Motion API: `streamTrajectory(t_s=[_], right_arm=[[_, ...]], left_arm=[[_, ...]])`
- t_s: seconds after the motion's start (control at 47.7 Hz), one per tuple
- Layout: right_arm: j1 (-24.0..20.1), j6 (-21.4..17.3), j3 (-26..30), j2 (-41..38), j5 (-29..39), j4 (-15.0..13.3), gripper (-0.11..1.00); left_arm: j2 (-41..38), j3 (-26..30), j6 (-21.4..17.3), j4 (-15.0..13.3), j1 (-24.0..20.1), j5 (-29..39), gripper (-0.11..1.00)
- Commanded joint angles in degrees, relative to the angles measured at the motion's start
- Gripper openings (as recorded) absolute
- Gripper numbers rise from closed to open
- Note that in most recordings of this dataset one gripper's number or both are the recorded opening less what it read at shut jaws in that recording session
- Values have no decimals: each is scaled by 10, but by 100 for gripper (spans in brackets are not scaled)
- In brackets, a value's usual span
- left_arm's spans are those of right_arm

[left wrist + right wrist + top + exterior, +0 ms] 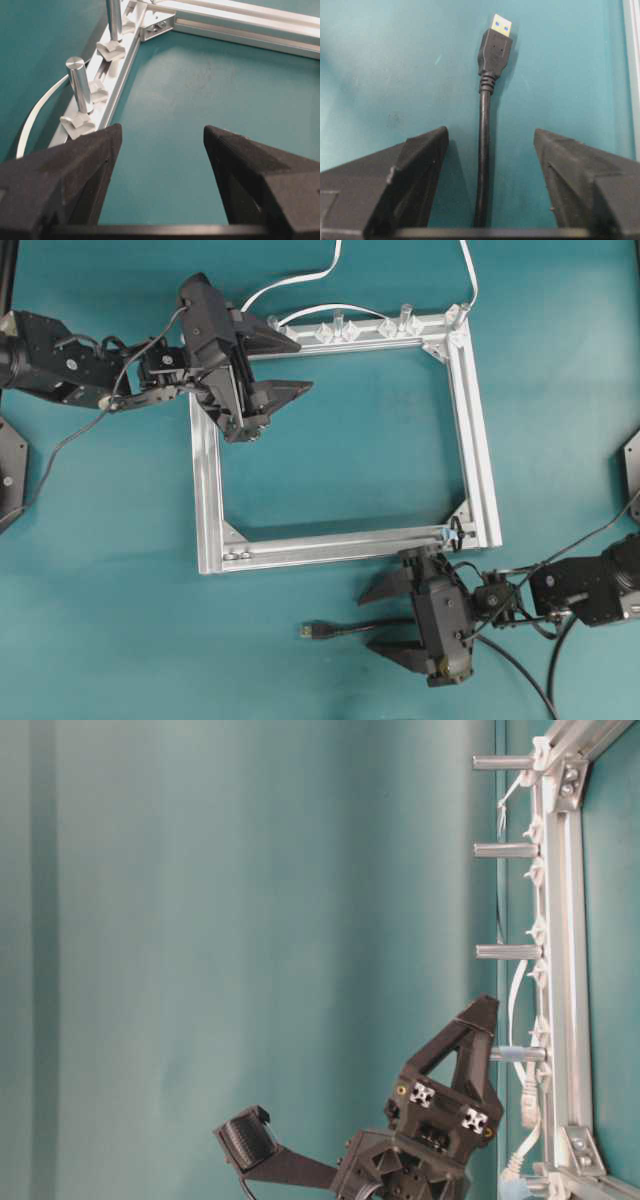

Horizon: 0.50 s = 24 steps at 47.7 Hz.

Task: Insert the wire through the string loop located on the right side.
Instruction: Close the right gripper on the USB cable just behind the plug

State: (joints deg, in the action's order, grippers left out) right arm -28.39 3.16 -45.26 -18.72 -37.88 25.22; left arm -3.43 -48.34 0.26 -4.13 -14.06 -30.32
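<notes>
Frame: we see a square aluminium frame (470, 430) lying flat on the teal table (330, 440), in the middle of the overhead view
Wire: we find the wire (340, 629) on the table in the lower middle of the overhead view, below the frame's bottom bar, its plug at the left end; in the right wrist view the wire (482, 150) runs up the centre, plug at the top
Loop: we spot the loop (449, 536), with a small blue mark, at the lower right corner of the frame in the overhead view
Right gripper: our right gripper (390, 617) has its fingers spread, one on each side of the wire and not touching it; the right wrist view shows clear gaps on both sides
Left gripper: our left gripper (290, 365) sits at the upper left of the overhead view, over the frame's top left corner, fingers spread wide with nothing between them
White cable: we see a white cable (290, 285) curving along the frame's top bar, among upright posts (80, 90)
</notes>
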Motion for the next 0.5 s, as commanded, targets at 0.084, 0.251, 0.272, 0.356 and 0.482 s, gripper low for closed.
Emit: streamTrajectory(t_s=[0.084, 0.251, 0.272, 0.356, 0.482], right_arm=[[4, 0, 6, 7, 25, 2, 45], [18, 1, 4, 3, 55, 3, 7], [18, 1, 4, 2, 55, 3, 7], [20, 1, 4, 2, 57, 3, 7], [20, 1, 6, 3, 60, 3, 7]], left_arm=[[16, 8, 2, 1, 3, -2, 73], [16, 8, 2, 1, 3, -1, 73], [16, 8, 2, 1, 3, -2, 73], [17, 7, 2, 2, 4, -2, 73], [17, 6, 2, 1, 4, -2, 73]])
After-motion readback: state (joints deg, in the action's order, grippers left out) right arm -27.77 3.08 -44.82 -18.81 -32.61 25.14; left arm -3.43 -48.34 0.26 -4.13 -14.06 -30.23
